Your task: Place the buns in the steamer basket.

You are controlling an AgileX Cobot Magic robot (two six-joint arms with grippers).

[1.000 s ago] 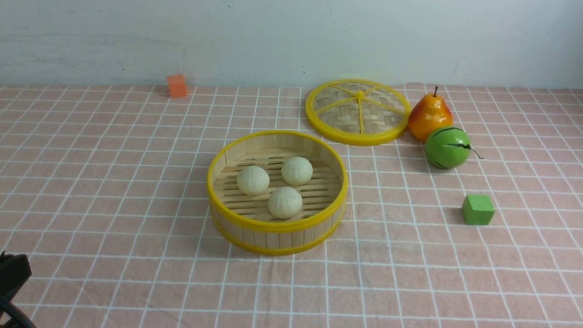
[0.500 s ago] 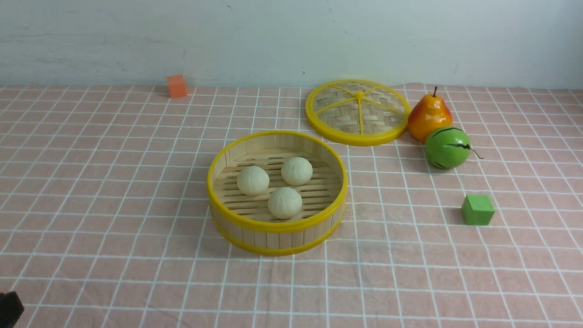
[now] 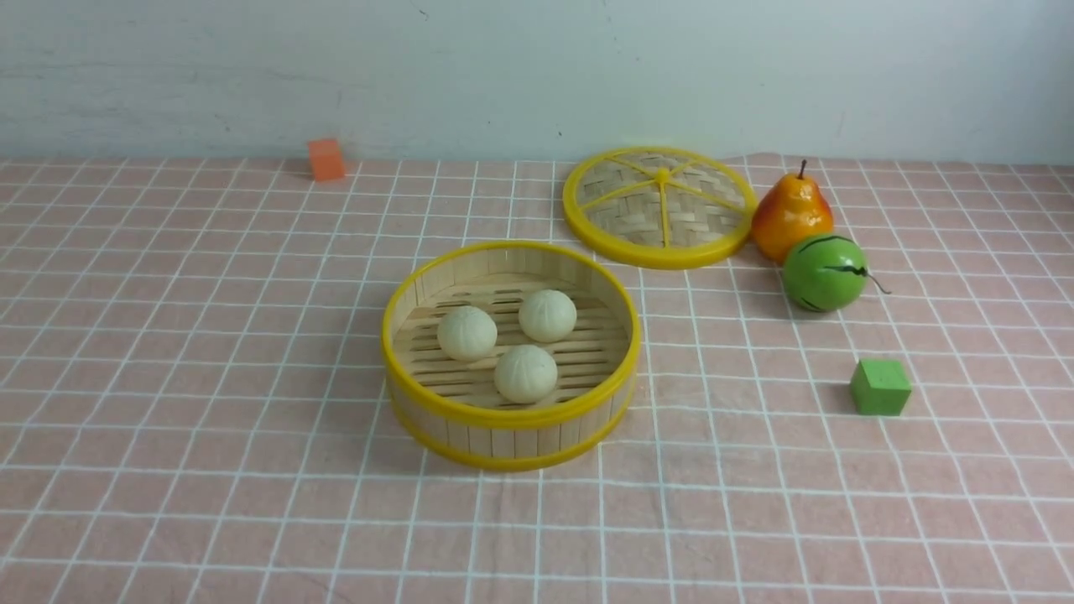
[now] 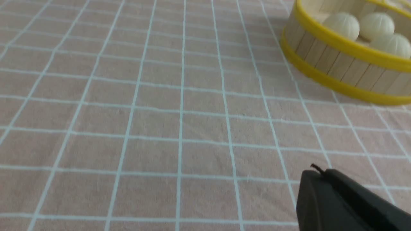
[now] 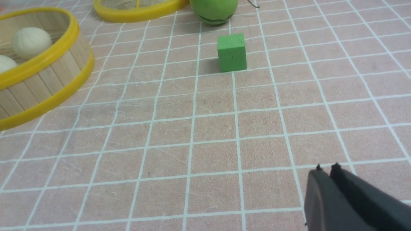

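Three buns [image 3: 525, 373] sit in one basket [image 3: 510, 415]. Left gripper [image 4: 324, 179] and right gripper [image 5: 327, 175] are both clenched, empty.

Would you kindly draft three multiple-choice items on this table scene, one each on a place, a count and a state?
1. Where does the green cube sit?
A. inside the steamer basket
B. on the cloth, to the basket's right
C. on the lid

2. How many buns lie in the steamer basket?
A. one
B. two
C. three

3. What state is the lid in?
A. off, flat on the cloth behind the basket
B. closed over the basket
C. held in a gripper

Answers:
1 B: the cube stands alone on the cloth.
2 C: the buns cluster on the slatted floor.
3 A: the basket is open.
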